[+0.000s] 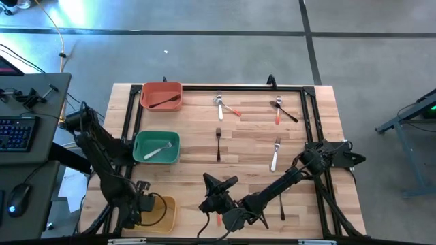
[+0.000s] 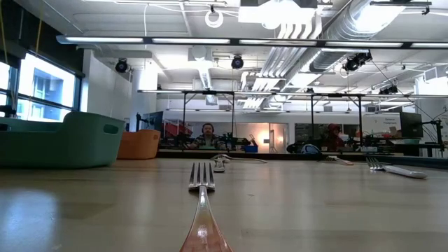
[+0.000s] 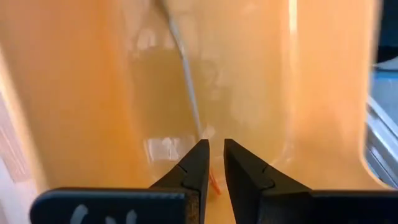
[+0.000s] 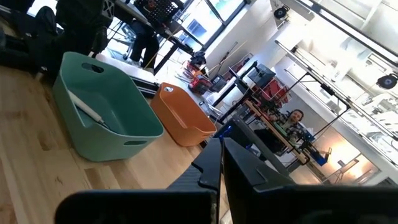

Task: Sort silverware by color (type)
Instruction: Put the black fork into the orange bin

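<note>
Several pieces of silverware lie loose on the bench [image 1: 320,129]: a black fork [image 1: 218,143] mid-bench, a white-handled fork [image 1: 275,154] to its right, a crossed pair at the far side [image 1: 227,105], another crossed pair [image 1: 283,111] near the far right corner, and a black piece [image 1: 282,207] by the right arm. Sorted already: a black one in the red bin [image 1: 161,94], a white-handled one in the green bin [image 1: 156,148].

Handling guess: light, stiff, thin, flat against the wood and likely slippery, so a pinch across the narrow handle near the middle looks best; the crossed pairs may drag each other.

Left gripper [image 3: 212,163] is down inside the yellow bin [image 1: 167,212], fingers only a narrow gap apart. A thin silver-shafted utensil [image 3: 186,74] with an orange end lies on the bin floor, running from between the fingertips away from them; whether they grip it I can't tell, probably about to be gripped.

Right gripper [image 1: 219,197] hangs over the near-middle bench, fingers nearly together, holding nothing visible. An orange-handled fork [image 2: 201,203] lies just below it on the near edge.
</note>
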